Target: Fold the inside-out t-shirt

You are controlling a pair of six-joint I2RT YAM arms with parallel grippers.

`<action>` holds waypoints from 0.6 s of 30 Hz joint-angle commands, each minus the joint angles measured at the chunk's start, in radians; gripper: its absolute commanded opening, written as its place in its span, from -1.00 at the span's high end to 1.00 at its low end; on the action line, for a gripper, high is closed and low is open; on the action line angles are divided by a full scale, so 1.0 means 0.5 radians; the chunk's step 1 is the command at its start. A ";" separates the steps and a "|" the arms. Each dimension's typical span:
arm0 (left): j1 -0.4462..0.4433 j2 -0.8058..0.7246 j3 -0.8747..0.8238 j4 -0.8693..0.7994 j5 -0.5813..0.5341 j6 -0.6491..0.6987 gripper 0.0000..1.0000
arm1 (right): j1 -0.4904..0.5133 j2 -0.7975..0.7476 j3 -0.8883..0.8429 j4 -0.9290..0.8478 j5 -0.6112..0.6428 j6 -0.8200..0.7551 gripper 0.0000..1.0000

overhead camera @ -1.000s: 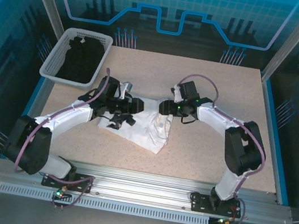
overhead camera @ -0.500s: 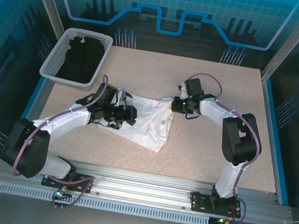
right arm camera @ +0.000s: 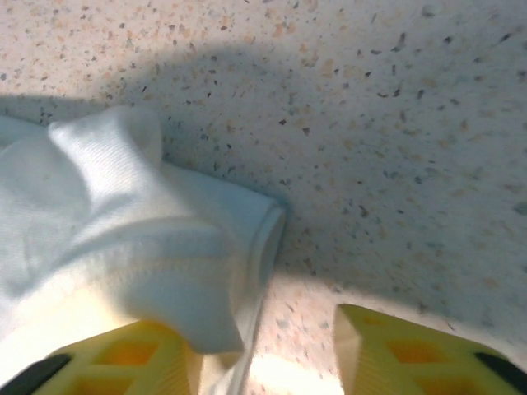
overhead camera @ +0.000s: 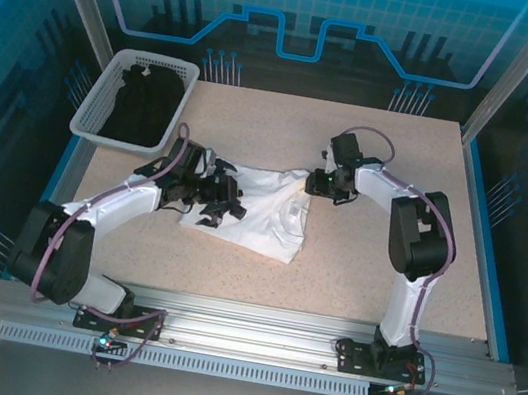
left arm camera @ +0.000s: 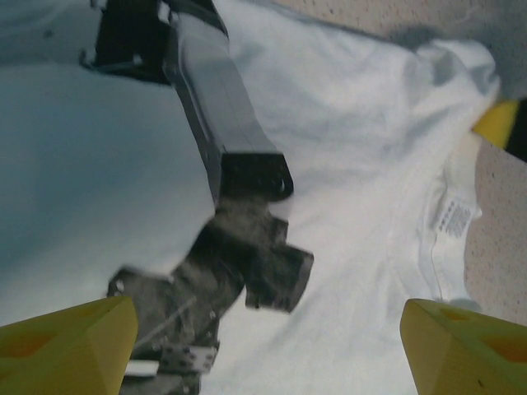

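Observation:
The inside-out t-shirt (overhead camera: 259, 215) is white and wrinkled and lies in the middle of the table. Its neck label (left arm camera: 453, 218) faces up. My left gripper (overhead camera: 215, 198) hovers over the shirt's left part, its yellow fingertips (left arm camera: 78, 341) wide apart with nothing between them but cloth below. A dark blocky piece (left arm camera: 239, 239) crosses that view above the cloth. My right gripper (overhead camera: 323, 183) is at the shirt's far right corner. Its jaws are apart, and the sleeve (right arm camera: 173, 263) drapes over its left fingertip (right arm camera: 123, 358), with bare table in the gap.
A grey basket (overhead camera: 95, 119) holding a black garment (overhead camera: 143, 101) stands at the back left. The speckled table (overhead camera: 404, 150) lies bare to the right of and behind the shirt. Frame rails run along the near edge.
My right gripper has moved right and back, and the shirt's right corner has stretched out after it. Its jaws shut and then parted again. My left gripper shifted slightly over the shirt.

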 commanded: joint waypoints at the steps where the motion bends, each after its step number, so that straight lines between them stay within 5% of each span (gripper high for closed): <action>1: 0.090 0.182 0.151 0.045 -0.010 0.007 -0.68 | -0.005 -0.355 -0.131 -0.116 0.055 -0.041 -0.03; 6: 0.230 0.416 0.226 0.073 0.095 -0.031 -0.68 | 0.225 -0.699 -0.524 0.017 -0.107 0.093 -0.08; 11: 0.265 0.453 0.157 0.090 0.171 -0.019 -0.67 | 0.507 -0.645 -0.757 0.276 -0.216 0.371 -0.06; 18: 0.208 0.256 -0.261 0.261 0.398 -0.119 -0.63 | 0.387 -0.293 -0.519 0.236 -0.118 0.325 0.02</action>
